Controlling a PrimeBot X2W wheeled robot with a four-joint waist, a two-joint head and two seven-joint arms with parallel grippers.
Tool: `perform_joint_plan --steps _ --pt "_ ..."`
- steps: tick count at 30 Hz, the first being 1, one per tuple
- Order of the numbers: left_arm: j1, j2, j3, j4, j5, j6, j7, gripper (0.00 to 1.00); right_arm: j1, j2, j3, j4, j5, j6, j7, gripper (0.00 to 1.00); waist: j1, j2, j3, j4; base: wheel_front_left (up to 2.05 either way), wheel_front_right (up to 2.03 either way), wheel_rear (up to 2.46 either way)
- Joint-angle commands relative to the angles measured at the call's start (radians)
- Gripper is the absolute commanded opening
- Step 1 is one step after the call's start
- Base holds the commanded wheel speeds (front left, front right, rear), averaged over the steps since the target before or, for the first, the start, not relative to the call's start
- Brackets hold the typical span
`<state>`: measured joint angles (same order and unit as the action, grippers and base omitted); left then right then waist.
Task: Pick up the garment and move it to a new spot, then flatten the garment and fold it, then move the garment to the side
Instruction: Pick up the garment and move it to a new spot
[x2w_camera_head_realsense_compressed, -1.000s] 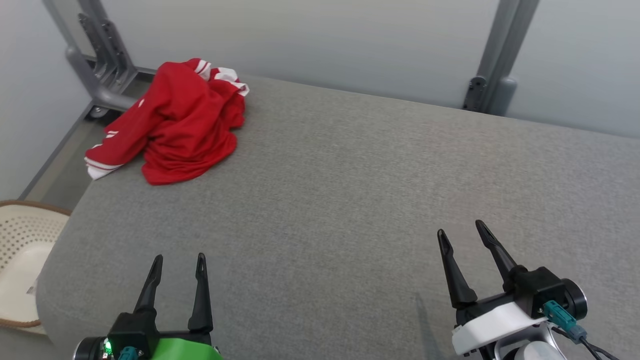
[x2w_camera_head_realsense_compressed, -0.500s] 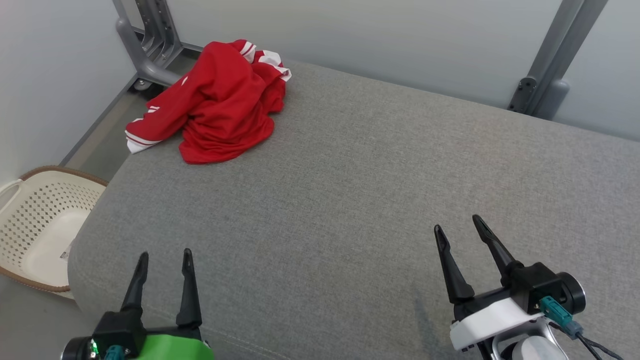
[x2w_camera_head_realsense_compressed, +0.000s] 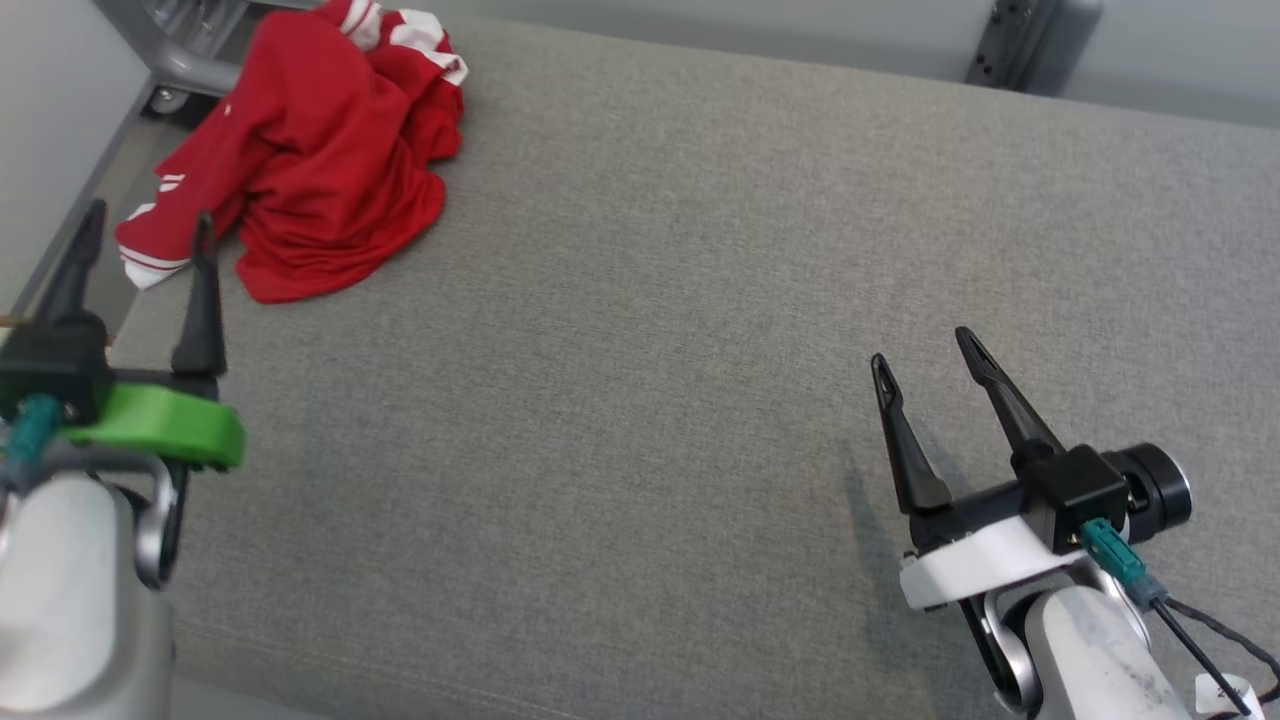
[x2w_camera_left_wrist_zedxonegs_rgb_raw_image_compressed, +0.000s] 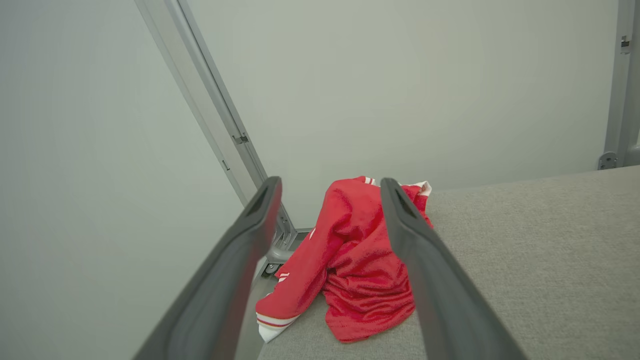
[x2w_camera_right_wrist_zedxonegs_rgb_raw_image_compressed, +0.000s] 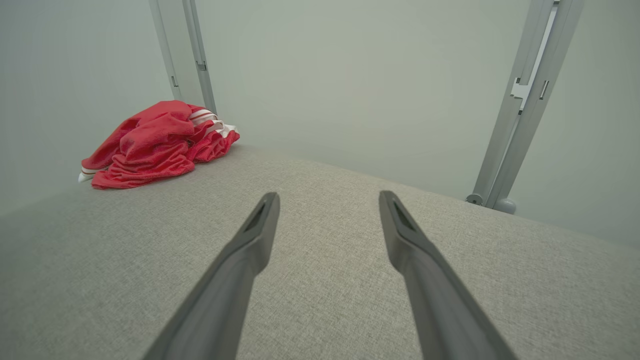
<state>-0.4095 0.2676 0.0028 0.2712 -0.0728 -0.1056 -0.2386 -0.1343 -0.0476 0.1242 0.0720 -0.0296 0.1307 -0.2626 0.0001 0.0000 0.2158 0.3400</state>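
Note:
The garment (x2w_camera_head_realsense_compressed: 310, 160) is a red top with white stripes, crumpled in a heap at the far left corner of the grey padded surface (x2w_camera_head_realsense_compressed: 660, 330); one sleeve hangs over the left edge. My left gripper (x2w_camera_head_realsense_compressed: 148, 222) is open at the left edge, its fingertips just short of the hanging sleeve and apart from it. In the left wrist view the garment (x2w_camera_left_wrist_zedxonegs_rgb_raw_image_compressed: 350, 260) lies ahead between my open fingers (x2w_camera_left_wrist_zedxonegs_rgb_raw_image_compressed: 425, 265). My right gripper (x2w_camera_head_realsense_compressed: 927, 345) is open over bare surface at the lower right, far from the garment (x2w_camera_right_wrist_zedxonegs_rgb_raw_image_compressed: 155, 145).
Grey metal frame posts (x2w_camera_head_realsense_compressed: 170, 40) stand behind the far left corner, and another post (x2w_camera_head_realsense_compressed: 1020, 40) rises at the far right. A pale wall runs along the back. The grey surface drops off at its left edge near my left gripper.
The head camera has tilted down and the picture has shifted. My left gripper has risen and reached forward toward the garment's hanging sleeve. My right gripper has edged forward a little. The garment lies as before.

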Motion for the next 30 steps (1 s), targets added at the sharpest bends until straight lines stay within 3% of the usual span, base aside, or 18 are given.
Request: perform_joint_plan --steps 1,8,14,25,26,27,28,30 --pt "-0.069 0.027 -0.003 0.037 -0.016 -0.008 0.03 1.0 -0.031 -0.005 0.004 -0.011 -0.013 0.0 -0.003 1.0 -0.0001 0.0 0.108 -0.091 0.0 0.0 0.0" --pt "-0.336 0.108 -0.05 0.209 -0.139 -0.024 0.159 1.0 -0.082 -0.01 -0.009 -0.07 -0.045 0.0 -0.003 1.0 -0.0001 0.0 0.227 -0.152 0.0 0.0 0.0" --pt "-0.431 0.164 -0.15 0.367 -0.178 -0.025 0.199 1.0 -0.094 -0.022 -0.018 -0.138 -0.062 0.0 -0.004 1.0 -0.0001 0.0 0.307 -0.182 0.0 0.0 0.0" --pt "-0.47 0.176 -0.171 0.642 -0.202 -0.014 0.156 1.0 -0.089 -0.018 -0.015 -0.179 -0.064 0.0 -0.003 1.0 -0.0001 0.0 0.328 -0.201 0.0 0.0 0.0" --pt "-0.474 0.177 -0.173 0.657 -0.2 -0.013 0.147 0.47 -0.088 -0.016 -0.015 -0.178 -0.062 0.0 -0.003 1.0 -0.0001 0.0 0.323 -0.201 0.0 0.0 0.0" --pt "-0.475 0.178 -0.176 0.668 -0.199 -0.013 0.14 0.33 -0.087 -0.015 -0.015 -0.177 -0.06 0.0 -0.003 1.0 -0.0001 0.0 0.319 -0.201 0.0 0.0 0.0" --pt "-0.479 0.179 -0.178 0.676 -0.2 -0.014 0.126 0.0 -0.086 -0.014 -0.014 -0.175 -0.06 0.0 -0.003 1.0 -0.0001 0.0 0.313 -0.2 0.0 0.0 0.0" --pt "-0.487 0.184 -0.188 0.69 -0.197 -0.017 0.102 0.0 -0.082 -0.013 -0.012 -0.17 -0.056 0.0 -0.003 1.0 -0.0001 0.0 0.299 -0.199 0.0 0.0 0.0"
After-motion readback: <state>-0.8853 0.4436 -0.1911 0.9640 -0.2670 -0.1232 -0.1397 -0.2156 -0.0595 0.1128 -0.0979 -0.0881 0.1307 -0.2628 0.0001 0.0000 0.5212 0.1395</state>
